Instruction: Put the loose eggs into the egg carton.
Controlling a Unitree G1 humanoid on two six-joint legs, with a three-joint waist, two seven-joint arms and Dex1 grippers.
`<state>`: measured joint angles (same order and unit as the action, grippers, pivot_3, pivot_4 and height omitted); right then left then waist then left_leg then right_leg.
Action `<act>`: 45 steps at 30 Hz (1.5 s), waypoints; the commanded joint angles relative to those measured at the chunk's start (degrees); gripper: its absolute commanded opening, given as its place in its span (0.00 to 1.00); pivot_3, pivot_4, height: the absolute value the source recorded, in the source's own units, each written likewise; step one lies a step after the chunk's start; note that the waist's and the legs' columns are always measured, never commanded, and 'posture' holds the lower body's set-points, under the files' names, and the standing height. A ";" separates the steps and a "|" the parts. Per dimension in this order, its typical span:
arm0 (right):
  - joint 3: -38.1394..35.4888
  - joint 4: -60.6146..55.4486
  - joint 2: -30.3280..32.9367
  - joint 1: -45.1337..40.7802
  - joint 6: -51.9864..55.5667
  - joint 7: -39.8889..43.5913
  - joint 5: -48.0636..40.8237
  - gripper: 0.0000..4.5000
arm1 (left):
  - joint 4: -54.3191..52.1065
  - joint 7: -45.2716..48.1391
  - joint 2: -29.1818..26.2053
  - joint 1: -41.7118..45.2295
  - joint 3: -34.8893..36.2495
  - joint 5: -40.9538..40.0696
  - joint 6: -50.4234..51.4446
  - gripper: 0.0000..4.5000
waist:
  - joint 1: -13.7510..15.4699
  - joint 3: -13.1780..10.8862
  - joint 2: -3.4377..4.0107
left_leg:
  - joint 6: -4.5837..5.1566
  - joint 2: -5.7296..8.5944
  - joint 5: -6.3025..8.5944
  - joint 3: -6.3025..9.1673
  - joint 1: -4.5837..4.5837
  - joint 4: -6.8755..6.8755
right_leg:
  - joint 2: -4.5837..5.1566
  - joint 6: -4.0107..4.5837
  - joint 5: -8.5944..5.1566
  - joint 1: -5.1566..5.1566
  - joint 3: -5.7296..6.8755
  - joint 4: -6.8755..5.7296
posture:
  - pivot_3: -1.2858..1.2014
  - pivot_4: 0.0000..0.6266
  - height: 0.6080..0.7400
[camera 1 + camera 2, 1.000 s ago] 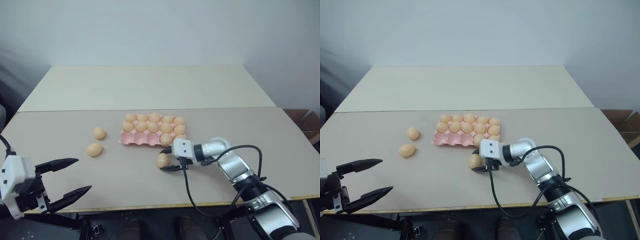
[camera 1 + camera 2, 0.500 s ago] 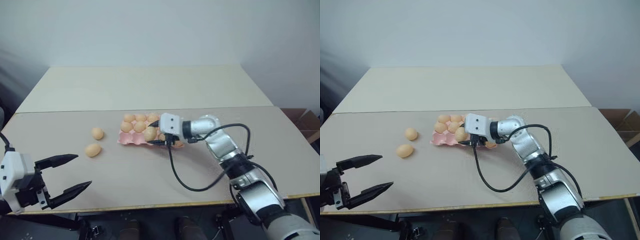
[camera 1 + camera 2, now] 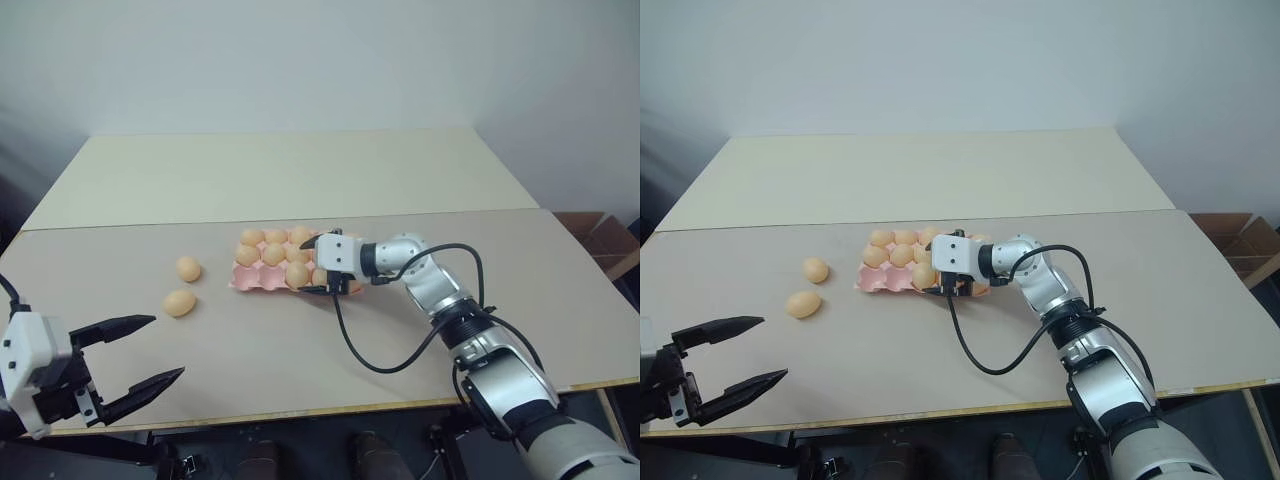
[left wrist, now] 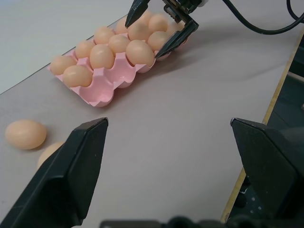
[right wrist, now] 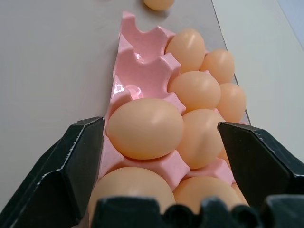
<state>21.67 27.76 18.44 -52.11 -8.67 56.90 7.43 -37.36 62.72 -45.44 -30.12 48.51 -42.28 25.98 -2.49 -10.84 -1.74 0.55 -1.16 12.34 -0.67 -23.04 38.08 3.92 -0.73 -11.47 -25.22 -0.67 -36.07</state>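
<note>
Soft, even, bright light; faint shadows, sharp focus, no glare.

carton (image 3: 262,279) right end: hidden behind the right pincer (image 3: 318,266) and its white wrist
egg (image 5: 158,4) beyond the carton's empty cups: cut by the edge
second loose egg (image 4: 50,153) near the carton: partly behind the left pincer (image 4: 166,156)'s finger (image 4: 66,175)

Pale orange-tan eggs (image 3: 180,302), plain pink egg carton (image 4: 102,88), beige table (image 3: 300,350)
</note>
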 commanded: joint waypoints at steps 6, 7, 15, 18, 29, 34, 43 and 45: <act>-8.34 -27.98 14.48 11.31 10.20 15.32 -17.69 1.00 | 0.46 -2.61 1.90 -2.09 4.77 2.15 -1.74 1.00 | 1.12 0.00 0.00 | -0.02 -0.20 0.02 -0.01 -0.10 0.00 | -0.04 -0.03 -0.02 0.01 0.02 0.12 | 0.52 0.24 1.00; -9.20 -30.21 16.57 12.70 11.45 16.79 -19.43 1.00 | 1.18 -3.22 2.44 -2.10 5.32 2.62 -2.07 1.00 | 1.36 0.00 -0.01 | -0.02 -0.20 0.02 -0.02 -0.11 0.00 | -0.04 -0.03 -0.03 -0.01 0.02 0.17 | 0.52 0.24 1.00; -15.64 -39.62 29.30 22.85 17.12 19.58 -24.67 1.00 | 5.02 -8.51 6.09 -4.87 9.38 6.13 -2.14 1.00 | 1.45 0.02 -0.06 | -0.05 -0.62 0.04 -0.22 0.12 0.00 | -0.40 0.00 -0.03 0.04 -0.06 0.18 | 0.52 0.24 1.00; -16.81 -41.17 30.49 24.08 19.09 18.50 -25.54 1.00 | 5.74 -8.87 6.41 -4.92 8.71 6.37 -2.68 1.00 | 1.44 0.02 -0.06 | -0.07 -0.71 0.04 -0.25 0.16 0.00 | -0.52 0.09 0.02 -0.02 -0.06 0.17 | 0.52 0.24 1.00; -18.27 -44.48 31.21 25.61 22.94 14.69 -26.31 1.00 | 11.98 -20.07 6.41 7.69 -1.96 12.10 -3.08 1.00 | 1.78 0.05 -0.11 | -0.08 -0.72 0.05 -0.32 0.08 0.00 | -0.50 0.19 0.08 -0.06 -0.09 0.19 | 0.52 0.24 1.00; -18.75 -46.42 31.21 25.92 25.21 12.84 -26.81 1.00 | 17.28 -23.06 6.69 15.59 -8.44 14.48 -3.87 1.00 | 1.82 0.07 -0.15 | -0.10 -0.71 0.07 -0.37 0.05 0.00 | -0.52 0.19 0.09 -0.05 -0.11 0.22 | 0.52 0.24 1.00; -19.62 -48.91 31.76 26.83 26.66 9.84 -26.60 1.00 | 31.22 -22.02 7.41 28.35 -24.11 21.08 -9.88 1.00 | 1.83 0.10 -0.20 | -0.10 -0.68 0.06 -0.44 0.10 0.00 | -0.55 0.19 0.12 -0.03 -0.13 0.18 | 0.52 0.24 1.00; -20.15 -49.71 32.18 27.35 27.08 9.45 -26.71 1.00 | 34.33 -22.87 7.36 30.88 -26.86 23.19 -10.59 1.00 | 1.84 0.11 -0.21 | -0.10 -0.68 0.06 -0.45 0.08 0.00 | -0.55 0.18 0.13 -0.03 -0.13 0.18 | 0.52 0.24 1.00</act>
<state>3.68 -19.72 49.61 -24.74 17.95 67.10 -18.23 -4.39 40.28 -37.64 -0.55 22.59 -20.83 17.18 -0.66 -10.73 -1.95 0.45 -1.83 12.40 -1.12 -22.95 38.08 3.37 -0.55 -11.34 -25.25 -0.81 -35.89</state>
